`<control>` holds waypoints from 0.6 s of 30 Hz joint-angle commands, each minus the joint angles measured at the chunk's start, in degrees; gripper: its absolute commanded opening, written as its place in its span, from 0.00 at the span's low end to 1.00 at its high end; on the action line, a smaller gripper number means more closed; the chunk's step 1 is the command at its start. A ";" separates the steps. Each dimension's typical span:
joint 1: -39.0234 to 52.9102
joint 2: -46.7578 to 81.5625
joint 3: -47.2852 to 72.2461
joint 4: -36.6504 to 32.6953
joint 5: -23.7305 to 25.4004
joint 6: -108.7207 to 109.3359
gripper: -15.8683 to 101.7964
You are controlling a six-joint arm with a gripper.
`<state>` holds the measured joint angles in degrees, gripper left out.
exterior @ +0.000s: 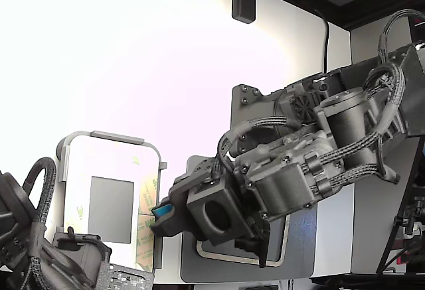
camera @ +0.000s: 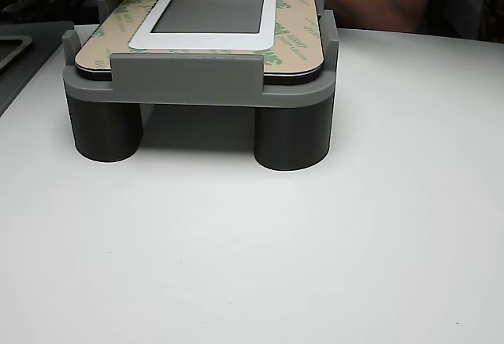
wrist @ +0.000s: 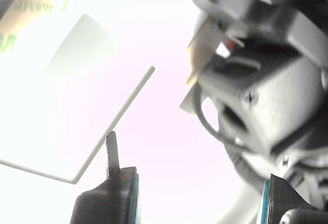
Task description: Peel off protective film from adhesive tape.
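A white plate with a grey window [exterior: 110,207] lies in a grey fixture [exterior: 99,136]. The protective film [exterior: 146,200], pale yellow with green marks, lies, with one end standing up, on the adhesive tape along the plate's edge on the exterior view's right. My gripper [exterior: 160,219], with blue pads, hangs just beside that strip's lower part. In the wrist view my gripper [wrist: 192,203] is open with nothing between the fingers [wrist: 110,196]; a corner of the film [wrist: 31,3] shows blurred. The other view shows film [camera: 296,13] around the plate's border.
A dark grey plate with a tan ring [exterior: 226,258] lies under my arm. A second arm [exterior: 40,250] sits at the exterior view's lower left and also shows in the wrist view [wrist: 266,96]. The fixture [camera: 197,76] stands on legs on a white table [camera: 252,249].
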<state>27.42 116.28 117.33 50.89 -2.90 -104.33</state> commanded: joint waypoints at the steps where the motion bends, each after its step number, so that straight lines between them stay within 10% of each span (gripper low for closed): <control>1: -0.88 3.96 -2.81 4.57 1.14 2.02 0.95; 18: -19.78 34.37 13.97 0.09 -2.81 78.40 0.98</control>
<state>9.23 146.43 131.48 52.73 -7.38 -57.30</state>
